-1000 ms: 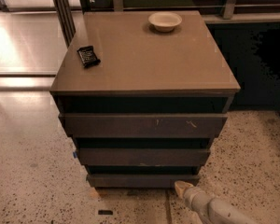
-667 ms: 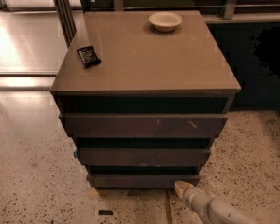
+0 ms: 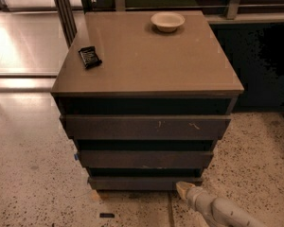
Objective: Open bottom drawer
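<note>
A dark brown cabinet has three handleless drawer fronts. The bottom drawer is the lowest and narrowest front, plain, just above the floor. Above it are the middle plain front and the widest top front with pale scratch marks. All three fronts stand out a little in steps. My gripper comes in from the lower right on a pale arm. Its tip sits low, at the right part of the bottom drawer's front, at its lower edge.
The brown cabinet top holds a small white bowl at the back and a black packet at the left. Speckled floor surrounds the cabinet. A small dark scrap lies on the floor in front. Metal posts stand behind left.
</note>
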Robot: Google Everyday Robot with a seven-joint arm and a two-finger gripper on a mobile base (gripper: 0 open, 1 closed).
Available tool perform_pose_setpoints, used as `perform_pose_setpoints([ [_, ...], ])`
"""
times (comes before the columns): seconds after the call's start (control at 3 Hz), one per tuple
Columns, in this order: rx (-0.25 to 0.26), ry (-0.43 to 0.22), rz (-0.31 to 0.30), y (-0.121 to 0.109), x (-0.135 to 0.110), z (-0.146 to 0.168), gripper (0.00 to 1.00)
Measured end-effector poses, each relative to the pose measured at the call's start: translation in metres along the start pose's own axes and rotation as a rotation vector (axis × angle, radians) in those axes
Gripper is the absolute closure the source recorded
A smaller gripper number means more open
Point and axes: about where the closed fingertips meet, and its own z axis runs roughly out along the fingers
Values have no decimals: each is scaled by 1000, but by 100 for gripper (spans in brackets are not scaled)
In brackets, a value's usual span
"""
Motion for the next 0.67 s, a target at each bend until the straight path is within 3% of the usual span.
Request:
perform_pose_setpoints([
  [0.33, -3, -29, -12, -12, -6, 12, 100],
  [0.67, 31, -62, -12, -30, -14, 28, 100],
])
